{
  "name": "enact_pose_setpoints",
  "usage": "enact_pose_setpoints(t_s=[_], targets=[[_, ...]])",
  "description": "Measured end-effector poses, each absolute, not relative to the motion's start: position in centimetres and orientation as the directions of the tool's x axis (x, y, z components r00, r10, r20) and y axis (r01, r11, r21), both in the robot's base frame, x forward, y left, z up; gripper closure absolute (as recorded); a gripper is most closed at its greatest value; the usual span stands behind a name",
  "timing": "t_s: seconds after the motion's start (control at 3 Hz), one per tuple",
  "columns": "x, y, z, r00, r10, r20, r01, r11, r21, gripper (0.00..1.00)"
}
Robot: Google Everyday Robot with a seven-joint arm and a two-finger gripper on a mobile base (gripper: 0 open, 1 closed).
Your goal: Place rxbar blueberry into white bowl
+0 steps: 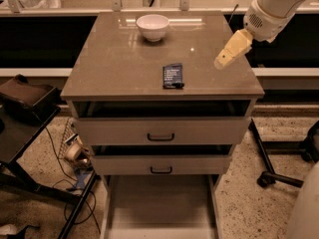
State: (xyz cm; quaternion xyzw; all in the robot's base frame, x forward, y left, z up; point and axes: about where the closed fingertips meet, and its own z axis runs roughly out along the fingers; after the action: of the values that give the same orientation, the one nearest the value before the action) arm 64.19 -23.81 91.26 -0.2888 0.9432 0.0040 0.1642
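Observation:
The rxbar blueberry (173, 75), a flat dark navy wrapper with pale text, lies on the grey cabinet top (114, 68) near its front edge, a little right of centre. The white bowl (152, 27) stands upright at the back middle of the top. My gripper (222, 62) hangs above the right side of the top, on a white arm coming in from the upper right. It is to the right of the bar, apart from it, and holds nothing I can see.
The cabinet has two drawers with dark handles (160, 137), both slightly ajar, and a pulled-out bottom tray (159, 208). A dark stand (25, 103) is at the left with cables on the floor. A chair base (279, 173) is at the right.

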Motion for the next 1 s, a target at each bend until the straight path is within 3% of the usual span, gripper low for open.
enact_pose_setpoints(t_s=[0.33, 0.67, 1.0], targets=[[64.4, -23.4, 91.1, -0.776, -0.547, -0.315, -0.551, 0.83, -0.083, 0.0], [65.4, -17.6, 91.4, -0.808, -0.482, -0.339, -0.507, 0.862, -0.018, 0.0], [66.1, -16.7, 90.6, -0.818, -0.471, -0.332, -0.498, 0.867, -0.003, 0.0]])
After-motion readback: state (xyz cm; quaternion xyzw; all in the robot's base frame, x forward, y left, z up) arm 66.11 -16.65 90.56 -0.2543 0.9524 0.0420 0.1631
